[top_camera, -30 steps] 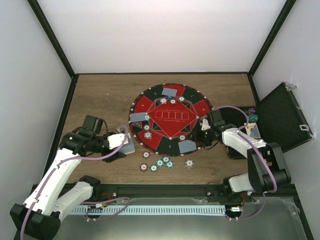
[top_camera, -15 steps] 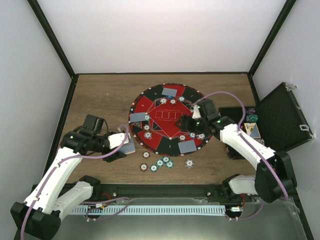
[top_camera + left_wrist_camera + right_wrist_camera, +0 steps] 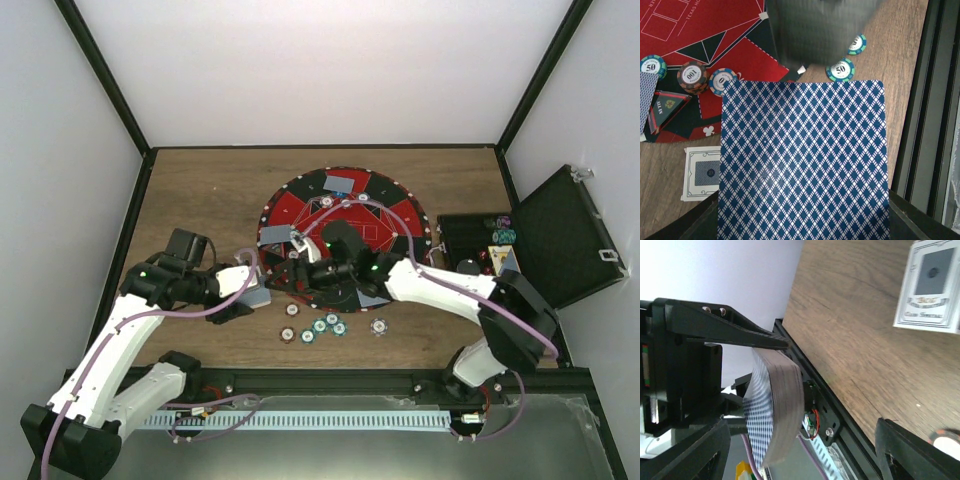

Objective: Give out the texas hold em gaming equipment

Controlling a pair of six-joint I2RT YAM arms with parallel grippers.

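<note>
ROBOT DEALER AT THE FELT: Two arms share a wooden tabletop (image 3: 200, 190) on which lies one round red-and-black mat (image 3: 392, 215). One black hinged case (image 3: 565, 235) stands open just off the mat's right edge. Its tray holds a small cluster of chips and a pale boxy item, too small to count or name.

The left hand (image 3: 250, 288) sits just off the mat's lower-left rim, clenched on one deck of cards (image 3: 802, 160). The deck's blue diamond-patterned back fills the left wrist view.

The right arm reaches across the near half of the mat, and the right hand (image 3: 300, 262) is over the mat's left rim, just beside the deck. Its fingers are spread wide and grasp nothing. In its own wrist view the deck shows edge-on straight ahead, apart from both fingers.

Three grey-blue card piles (image 3: 340, 184) lie on the mat: one at its far edge, one at its left edge, and one at its near edge, partly under the right arm. One white-bordered card (image 3: 702, 172) lies flat on bare wood just off the mat's rim, beside the deck.

Seven loose chips (image 3: 320, 325) lie on the tabletop just off the mat's near edge, six in a loose cluster and one apart to the right. Further chips dot the mat, several hidden by the arm.
</note>
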